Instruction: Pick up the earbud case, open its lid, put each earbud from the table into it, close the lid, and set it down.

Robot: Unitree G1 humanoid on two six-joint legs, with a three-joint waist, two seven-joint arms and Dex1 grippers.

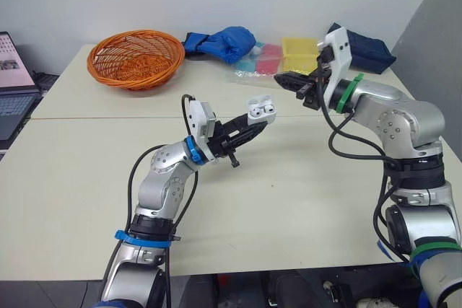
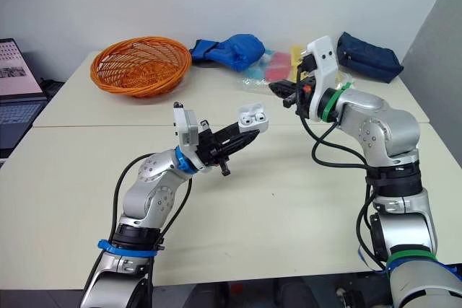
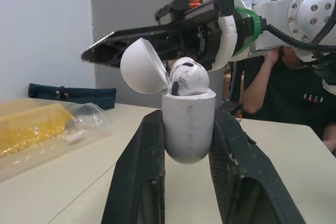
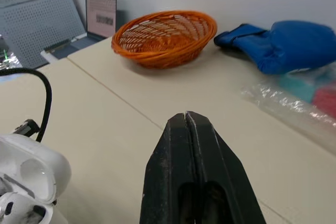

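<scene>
The left gripper [image 1: 254, 126], out over the pale table [image 1: 289, 200] on the near side of the orange basket [image 1: 136, 70], has its 2 black fingers clamped on the white earbud case [image 1: 261, 110]. The right gripper [image 4: 186, 116], to the right of the basket, has its fingers pressed together on nothing. The case looks light, rigid and glossy, so it could slip, and it is best pinched on its body, not on the thin lid. Its long axis runs along the fingers, with its mouth away from the wrist, the lid swung open and 2 earbuds [image 3: 189, 77] seated.
</scene>
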